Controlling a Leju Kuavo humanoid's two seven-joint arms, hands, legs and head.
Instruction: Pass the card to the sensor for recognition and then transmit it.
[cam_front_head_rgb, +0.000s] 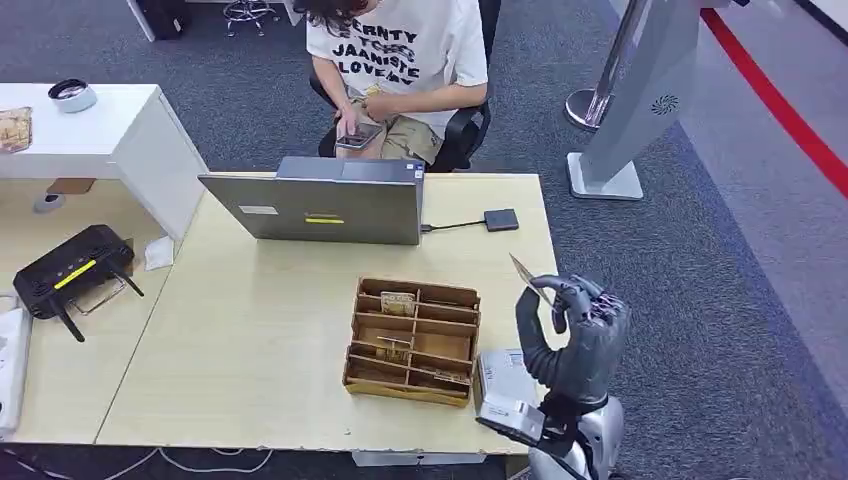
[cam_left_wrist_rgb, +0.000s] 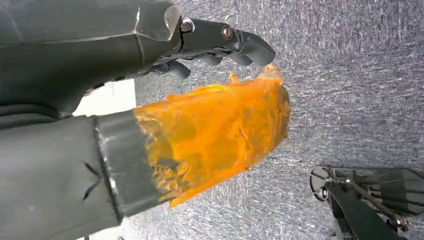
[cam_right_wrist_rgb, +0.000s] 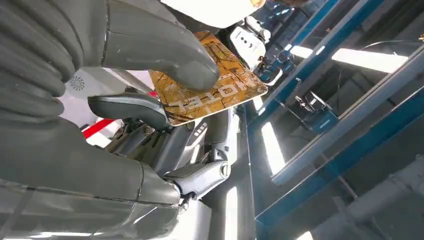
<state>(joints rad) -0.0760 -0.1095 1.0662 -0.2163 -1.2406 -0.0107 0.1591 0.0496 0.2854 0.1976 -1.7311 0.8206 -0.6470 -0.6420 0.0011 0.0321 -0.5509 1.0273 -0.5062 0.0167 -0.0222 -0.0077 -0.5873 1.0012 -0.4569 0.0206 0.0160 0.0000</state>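
The right robot hand (cam_front_head_rgb: 575, 335) is raised at the near right corner of the surface (cam_front_head_rgb: 250, 340), pinching the card (cam_front_head_rgb: 528, 277) between thumb and a finger. The card sticks up and away from the palm, tilted toward the laptop (cam_front_head_rgb: 320, 205). I can't tell for sure which item is the sensor; the small black box cabled to the laptop seems likeliest. The left robot hand (cam_left_wrist_rgb: 200, 45) hangs over carpet, fingers loosely curled, holding nothing
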